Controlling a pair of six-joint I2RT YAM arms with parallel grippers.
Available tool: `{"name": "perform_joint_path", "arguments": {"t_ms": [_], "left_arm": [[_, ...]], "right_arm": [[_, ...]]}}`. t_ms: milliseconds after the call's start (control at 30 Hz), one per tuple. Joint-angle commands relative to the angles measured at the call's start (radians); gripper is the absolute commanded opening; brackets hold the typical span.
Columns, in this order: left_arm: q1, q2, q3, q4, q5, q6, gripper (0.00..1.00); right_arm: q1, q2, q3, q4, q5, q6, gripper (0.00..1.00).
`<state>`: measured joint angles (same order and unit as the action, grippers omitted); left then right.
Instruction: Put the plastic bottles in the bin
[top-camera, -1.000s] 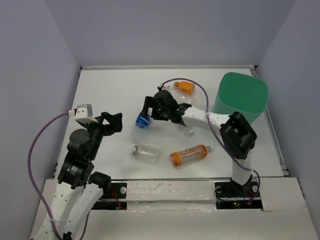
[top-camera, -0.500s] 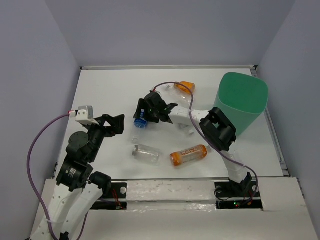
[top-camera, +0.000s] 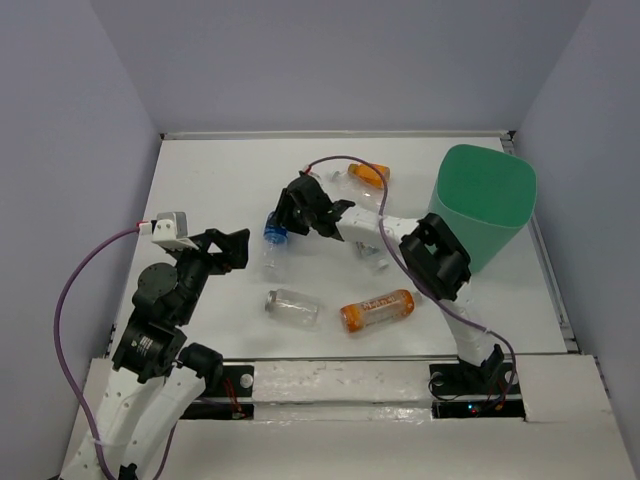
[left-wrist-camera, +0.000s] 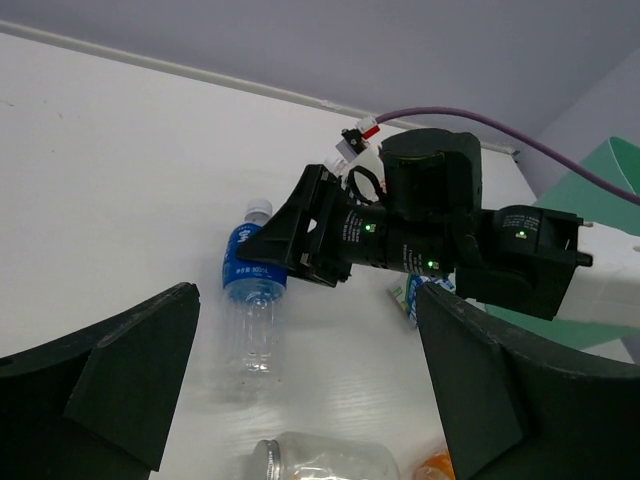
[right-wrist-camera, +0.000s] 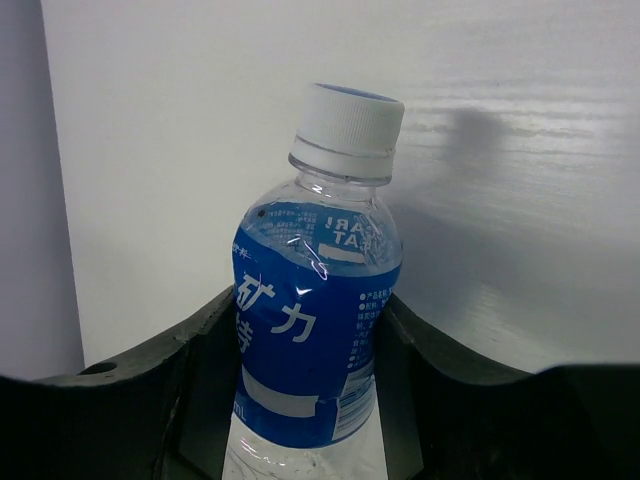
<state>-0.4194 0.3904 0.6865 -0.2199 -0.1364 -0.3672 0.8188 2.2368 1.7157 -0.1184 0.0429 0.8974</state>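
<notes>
A clear bottle with a blue label and white cap (top-camera: 271, 238) (left-wrist-camera: 251, 290) (right-wrist-camera: 315, 290) lies on the white table left of centre. My right gripper (top-camera: 284, 213) (right-wrist-camera: 308, 300) is shut on its labelled upper part, a finger pressed against each side. The mint-green bin (top-camera: 482, 203) (left-wrist-camera: 612, 178) stands at the right rear. A lidless clear bottle (top-camera: 292, 307) (left-wrist-camera: 322, 460) and an orange bottle (top-camera: 377, 311) lie near the front. Another orange-capped bottle (top-camera: 367, 175) lies at the back. My left gripper (top-camera: 234, 248) (left-wrist-camera: 305, 300) hovers open and holds nothing, left of the bottles.
A small bottle with a green and blue label (top-camera: 375, 258) (left-wrist-camera: 412, 295) lies under the right forearm. The right arm's purple cable (top-camera: 345, 163) arcs over the rear bottle. Grey walls close the table on three sides.
My right gripper has moved left over the blue-label bottle and closed on it; the bottle's cap end has shifted slightly left and back. The left arm has barely moved.
</notes>
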Motion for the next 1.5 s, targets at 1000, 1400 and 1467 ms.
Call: {"name": "perform_joint_path", "arguments": {"t_ms": [1000,1400,1467], "left_arm": [[-0.022,0.163,-0.088,-0.257,0.37,-0.365,0.99],[-0.119,0.399,-0.082,-0.335,0.265,-0.496,0.99],[-0.128,0.416,-0.091,-0.317,0.259,-0.551,0.99]], "right_arm": [[-0.474,-1.163,-0.511,0.003,0.821,-0.767,0.28],[-0.486,-1.12,-0.434,-0.214,0.559,-0.767,0.98],[-0.486,-1.134,-0.42,-0.25,0.455,-0.752,0.99]]}}
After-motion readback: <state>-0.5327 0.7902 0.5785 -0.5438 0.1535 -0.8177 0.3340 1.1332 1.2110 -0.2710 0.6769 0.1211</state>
